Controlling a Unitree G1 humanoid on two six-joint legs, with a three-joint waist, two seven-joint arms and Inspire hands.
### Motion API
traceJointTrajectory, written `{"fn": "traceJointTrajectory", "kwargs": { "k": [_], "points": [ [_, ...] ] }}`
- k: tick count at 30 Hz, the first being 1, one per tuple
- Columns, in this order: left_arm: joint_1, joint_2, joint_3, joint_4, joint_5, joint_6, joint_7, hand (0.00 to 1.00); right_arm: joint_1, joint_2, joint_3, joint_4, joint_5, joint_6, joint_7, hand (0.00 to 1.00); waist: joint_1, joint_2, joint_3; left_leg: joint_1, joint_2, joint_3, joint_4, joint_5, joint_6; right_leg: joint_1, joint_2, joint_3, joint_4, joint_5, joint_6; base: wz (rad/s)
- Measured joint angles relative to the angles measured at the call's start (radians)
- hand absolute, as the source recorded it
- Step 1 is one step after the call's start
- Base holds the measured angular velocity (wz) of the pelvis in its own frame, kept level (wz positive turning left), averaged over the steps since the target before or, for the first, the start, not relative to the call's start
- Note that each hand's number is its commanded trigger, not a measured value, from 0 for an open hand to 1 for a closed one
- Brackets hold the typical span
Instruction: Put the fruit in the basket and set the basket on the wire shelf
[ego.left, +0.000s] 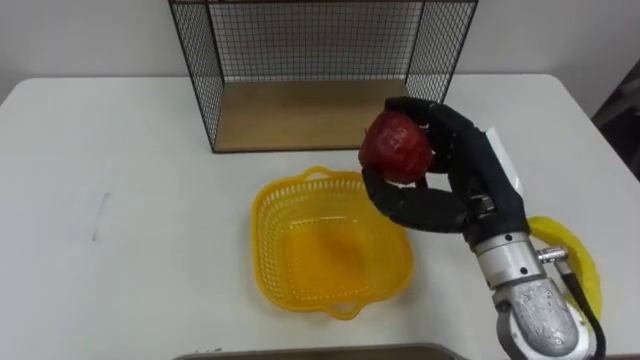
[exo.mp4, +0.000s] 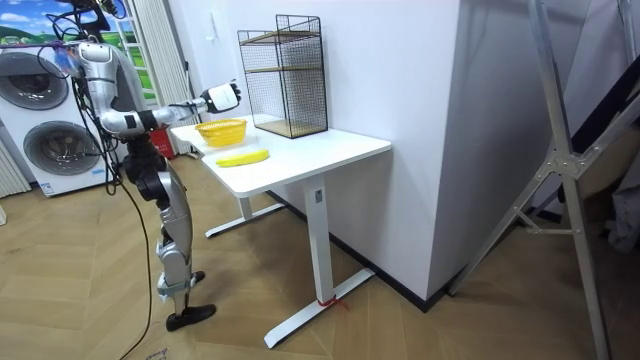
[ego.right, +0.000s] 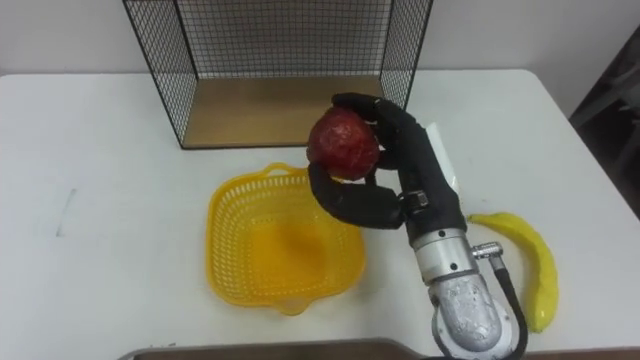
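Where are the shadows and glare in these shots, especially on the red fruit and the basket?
Left eye view: soft, even light; the red fruit in the right hand carries no hard glare, the yellow basket throws just a faint shadow on the white table. Room view: the wire shelf stands dark against the bright wall.

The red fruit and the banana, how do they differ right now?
The red fruit is round and dark red; the banana is long, curved and yellow. The red fruit is held in the right hand, near the yellow basket's far rim; the banana lies on the table, right of that arm. Both are outside the basket.
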Motion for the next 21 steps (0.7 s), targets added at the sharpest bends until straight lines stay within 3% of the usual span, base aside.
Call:
{"fn": "traceJointTrajectory", "kwargs": {
  "k": [5,6,8,9,10,11,12,21],
  "points": [
    [-0.006,0.002,0.000,-0.001,-0.001,0.000,-0.028,0.00,0.000,-0.004,0.035,0.000,-0.076,0.000,0.009,0.99,0.021,-0.001,-0.0003,-0.005,0.000,0.000,-0.002,0.000,0.000,-0.004,0.000,0.000,0.000,0.000,0.000,-0.01],
    [-0.013,0.004,0.000,-0.002,-0.001,0.000,-0.035,0.00,0.000,-0.004,0.048,0.000,-0.093,0.000,0.010,0.85,0.023,-0.001,-0.0007,-0.005,0.000,0.000,-0.001,0.000,0.000,-0.004,0.000,0.001,0.000,0.000,0.000,0.00],
    [-0.012,0.005,0.000,-0.002,-0.001,0.000,-0.038,0.00,0.000,-0.006,0.070,0.001,-0.115,0.000,0.010,0.72,0.025,-0.005,-0.0029,-0.004,0.000,-0.001,-0.002,0.000,0.000,-0.004,0.000,0.000,0.000,0.000,0.000,0.00],
    [-0.012,0.005,0.000,-0.001,-0.001,0.001,-0.038,0.00,0.000,-0.007,0.082,0.002,-0.130,0.000,0.011,0.56,0.027,-0.006,-0.0030,-0.004,0.000,-0.001,-0.001,0.000,0.000,-0.004,0.000,0.000,-0.001,0.000,0.000,0.00],
    [-0.013,0.005,0.000,-0.001,-0.002,0.001,-0.038,0.00,0.000,-0.008,0.091,0.002,-0.144,0.001,0.011,0.48,0.028,-0.007,-0.0034,-0.004,0.000,-0.001,0.000,0.000,0.000,-0.004,0.000,0.000,-0.001,0.000,0.000,0.00],
    [-0.013,0.005,0.000,-0.001,-0.002,0.001,-0.038,0.00,0.000,-0.009,0.095,0.002,-0.147,0.001,0.011,0.18,0.029,-0.008,-0.0033,-0.004,0.000,-0.002,0.000,0.000,0.000,-0.004,0.000,0.000,-0.001,0.000,0.000,0.00],
    [-0.013,0.005,0.000,-0.001,-0.002,0.001,-0.038,0.00,0.000,-0.010,0.102,0.003,-0.149,0.001,0.011,0.00,0.032,-0.009,-0.0027,-0.004,0.000,-0.002,0.000,0.000,0.000,-0.004,0.000,0.000,-0.001,0.000,0.000,0.00],
    [-0.030,0.022,-0.001,-0.003,-0.028,0.001,-0.041,0.00,0.001,-0.025,0.112,0.093,-0.191,0.003,0.012,0.00,0.037,-0.028,0.0010,-0.008,-0.001,-0.020,-0.001,0.000,0.000,0.004,-0.001,-0.026,-0.003,0.000,0.000,0.06]
  ]
}}
